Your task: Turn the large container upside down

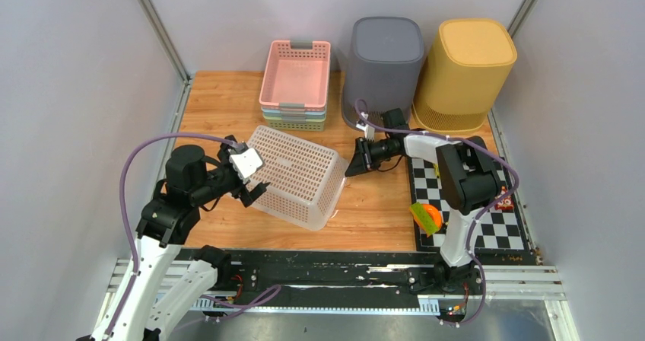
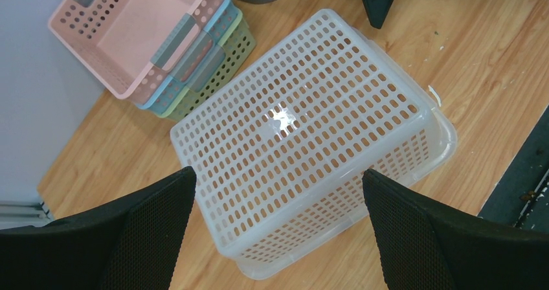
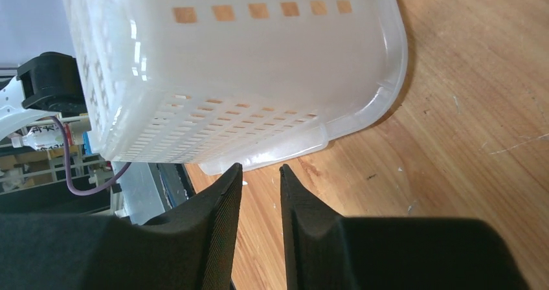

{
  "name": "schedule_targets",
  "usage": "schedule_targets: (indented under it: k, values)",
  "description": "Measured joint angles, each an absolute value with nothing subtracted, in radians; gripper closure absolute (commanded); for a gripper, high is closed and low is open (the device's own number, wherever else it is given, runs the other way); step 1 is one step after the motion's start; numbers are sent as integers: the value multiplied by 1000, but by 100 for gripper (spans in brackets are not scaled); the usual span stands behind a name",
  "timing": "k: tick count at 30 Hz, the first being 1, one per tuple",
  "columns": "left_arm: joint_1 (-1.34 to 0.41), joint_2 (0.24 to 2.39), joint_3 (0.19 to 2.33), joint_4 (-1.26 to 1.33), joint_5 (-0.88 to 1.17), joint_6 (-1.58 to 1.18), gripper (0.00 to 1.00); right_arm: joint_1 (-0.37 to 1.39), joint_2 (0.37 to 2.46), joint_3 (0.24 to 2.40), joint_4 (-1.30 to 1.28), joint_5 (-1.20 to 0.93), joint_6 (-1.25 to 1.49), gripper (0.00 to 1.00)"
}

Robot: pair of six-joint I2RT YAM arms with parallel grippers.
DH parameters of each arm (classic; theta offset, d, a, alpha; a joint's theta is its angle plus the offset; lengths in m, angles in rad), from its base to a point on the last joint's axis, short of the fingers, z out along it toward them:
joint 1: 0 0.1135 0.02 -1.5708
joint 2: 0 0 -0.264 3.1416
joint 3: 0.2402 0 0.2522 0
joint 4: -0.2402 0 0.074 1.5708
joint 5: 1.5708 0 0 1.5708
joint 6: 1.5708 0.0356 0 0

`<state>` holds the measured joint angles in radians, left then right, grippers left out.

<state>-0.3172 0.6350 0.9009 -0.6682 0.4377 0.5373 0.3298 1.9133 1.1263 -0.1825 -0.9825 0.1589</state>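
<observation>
The large container, a translucent white perforated basket, lies on the wooden table with its bottom facing up and its rim down. My left gripper hovers over the basket's left end, open wide and holding nothing. In the left wrist view the basket fills the space ahead of the left gripper. My right gripper sits low just right of the basket, its jaws a narrow gap apart and empty. In the right wrist view the right gripper points at the basket's rim lip, close to it without touching.
A stack of small baskets with a pink one on top stands at the back. A grey bin and a yellow bin stand behind the right arm. A checkerboard mat at the right holds an orange and green object.
</observation>
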Motion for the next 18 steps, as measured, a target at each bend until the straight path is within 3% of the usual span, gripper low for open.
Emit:
schedule_targets:
  k: [18]
  values:
    - [-317,660,888,-668,352,616,0,328,1788,1121,-181,-983,125,54]
